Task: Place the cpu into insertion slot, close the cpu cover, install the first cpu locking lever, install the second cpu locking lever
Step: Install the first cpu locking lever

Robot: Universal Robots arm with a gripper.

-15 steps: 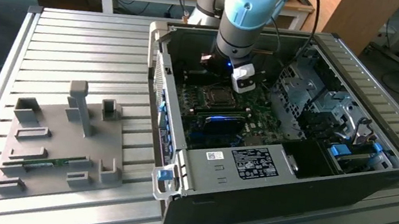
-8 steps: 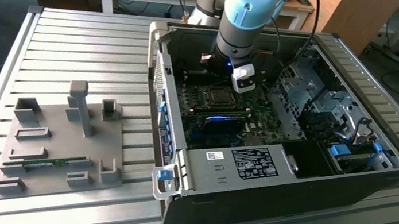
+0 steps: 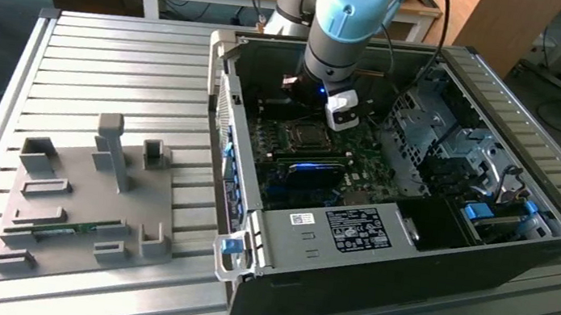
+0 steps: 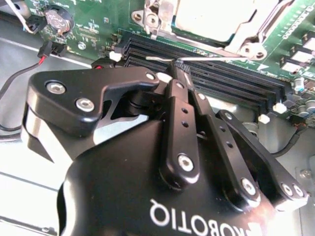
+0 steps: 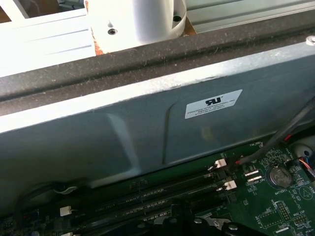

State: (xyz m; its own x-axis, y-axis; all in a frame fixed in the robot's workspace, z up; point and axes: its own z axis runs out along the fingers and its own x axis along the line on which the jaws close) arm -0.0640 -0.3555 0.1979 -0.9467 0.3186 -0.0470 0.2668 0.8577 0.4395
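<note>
Inside the open PC case, the gripper has its fingers pinched together on a thin locking lever, beside the memory slots. The cpu sits socketed under the closed cpu cover, so I'd guess it's the lever step; hooking it needs a careful push.

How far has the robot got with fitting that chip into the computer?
The chip already sits in place, with the metal cover frame lying down over it. Right now the closed claw has its tips against a thin wire lever beside the frame. Locking the levers looks unfinished; I cannot tell whether either is latched.
</note>
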